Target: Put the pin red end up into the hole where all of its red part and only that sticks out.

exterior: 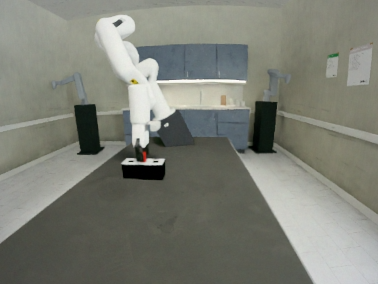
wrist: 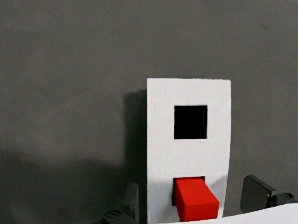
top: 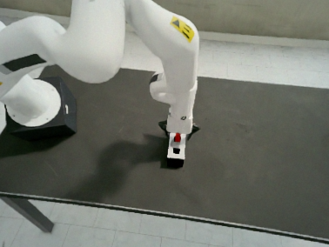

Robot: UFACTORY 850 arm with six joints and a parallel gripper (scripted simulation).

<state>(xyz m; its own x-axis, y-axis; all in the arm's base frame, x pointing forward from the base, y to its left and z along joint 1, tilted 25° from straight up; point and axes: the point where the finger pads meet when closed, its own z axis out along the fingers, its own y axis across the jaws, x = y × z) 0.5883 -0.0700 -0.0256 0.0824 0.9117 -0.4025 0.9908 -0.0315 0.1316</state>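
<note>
A block with a white top and black sides [top: 171,148] [exterior: 143,172] [wrist: 160,150] lies on the table. The pin [top: 177,137] [exterior: 145,156] [wrist: 198,202] stands in its middle hole, red end up; only red shows above the white top. A thin dark gap of the hole shows beside it in the wrist view. One end hole [top: 176,150] [wrist: 190,122] is empty. The other end hole [exterior: 131,161] shows only in the exterior view and looks dark. My gripper [top: 178,129] [wrist: 193,198] is open, its fingers wide apart on either side of the pin and not touching it.
The block stands on the dark table [top: 261,165] [exterior: 200,215]. The arm's black base [top: 70,113] stands at the left in the top view. Cabinets [exterior: 200,62] and two black pedestals [exterior: 87,127] [exterior: 264,125] stand beyond the table.
</note>
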